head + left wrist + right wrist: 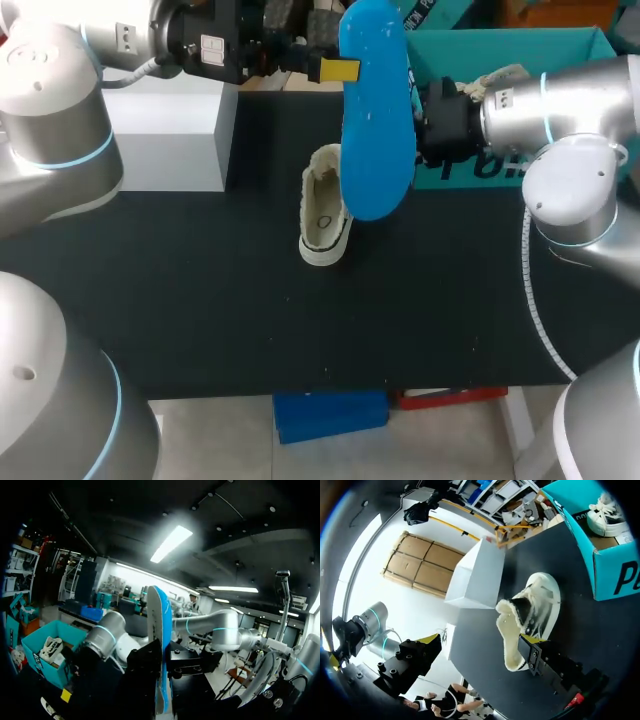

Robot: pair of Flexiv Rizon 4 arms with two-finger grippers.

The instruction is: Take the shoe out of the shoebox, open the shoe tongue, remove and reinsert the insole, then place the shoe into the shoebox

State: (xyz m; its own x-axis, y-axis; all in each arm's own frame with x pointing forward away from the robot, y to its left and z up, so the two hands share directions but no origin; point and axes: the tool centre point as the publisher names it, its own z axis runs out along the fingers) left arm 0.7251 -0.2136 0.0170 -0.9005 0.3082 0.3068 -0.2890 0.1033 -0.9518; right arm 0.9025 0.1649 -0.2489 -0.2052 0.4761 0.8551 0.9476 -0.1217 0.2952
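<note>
- Cream-white fleece-lined shoe (pixel 325 210) lies on the black bench (pixel 200 300), near its middle. Its fleecy opening shows from above, and its white rubber sole edge is towards the near side.
- Its bright blue foam insole (pixel 375 110) is out of the shoe and held in the air above it. In the head view its long axis runs from the far side towards the near side.
- The left hand (pixel 340 68) comes in from the left and is closed on the insole. In the left wrist view the insole stands edge-on, pinched between the two fingers from both sides.
- The right hand (pixel 480 640) hovers over the bench just beside the insole, on the side away from the left hand.
- Its fingers are spread wide and hold nothing. In the right wrist view the shoe lies beneath it, with one end close to a yellow-tipped finger (pixel 532 640). I cannot tell whether they touch.
- A teal cardboard shoebox (pixel 560 50) stands open at the far right of the bench, behind the right arm and apart from the shoe. A second shoe with white laces (pixel 607 515) lies inside it.
- A white rectangular block (pixel 170 120) stands at the far left of the bench, apart from the shoe.
</note>
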